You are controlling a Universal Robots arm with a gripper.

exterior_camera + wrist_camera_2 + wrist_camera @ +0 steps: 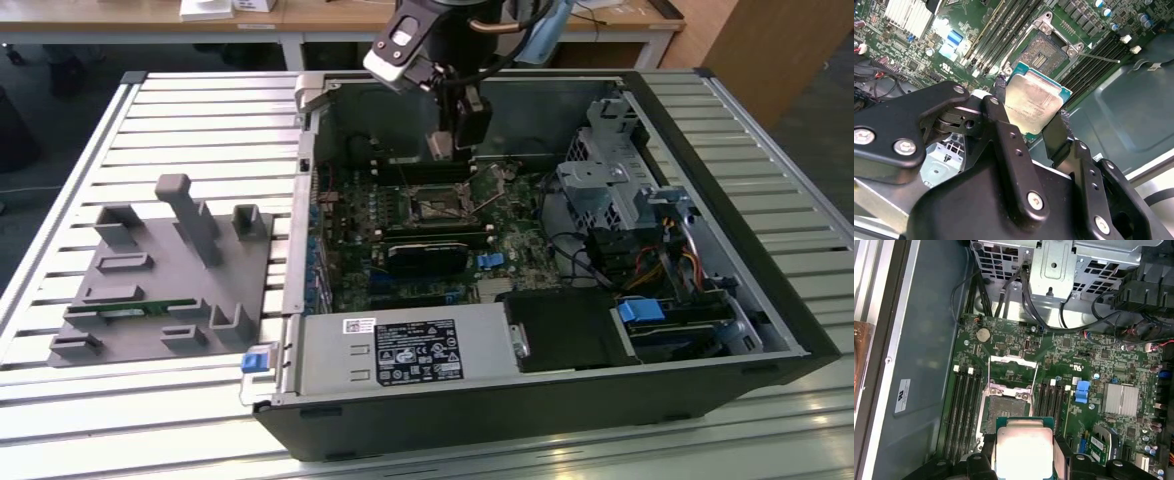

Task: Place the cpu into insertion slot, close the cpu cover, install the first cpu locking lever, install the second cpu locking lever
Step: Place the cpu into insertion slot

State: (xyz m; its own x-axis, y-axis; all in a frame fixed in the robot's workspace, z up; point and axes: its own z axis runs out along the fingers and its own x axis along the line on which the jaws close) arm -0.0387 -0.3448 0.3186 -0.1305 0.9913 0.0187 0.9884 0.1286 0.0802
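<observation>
gripper (1030, 109) clamped on the cpu (1036, 95), chip hanging over the bare insertion slot (1006, 409), cpu cover (1014, 360) flipped open

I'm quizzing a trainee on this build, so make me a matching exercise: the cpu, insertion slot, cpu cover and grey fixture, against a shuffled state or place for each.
1. cpu
2. insertion slot
3. cpu cover
4. grey fixture

A. swung open
B. beside the computer case
C. empty
D. clamped in the gripper

Pairs: 1-D, 2-C, 3-A, 4-B
</observation>
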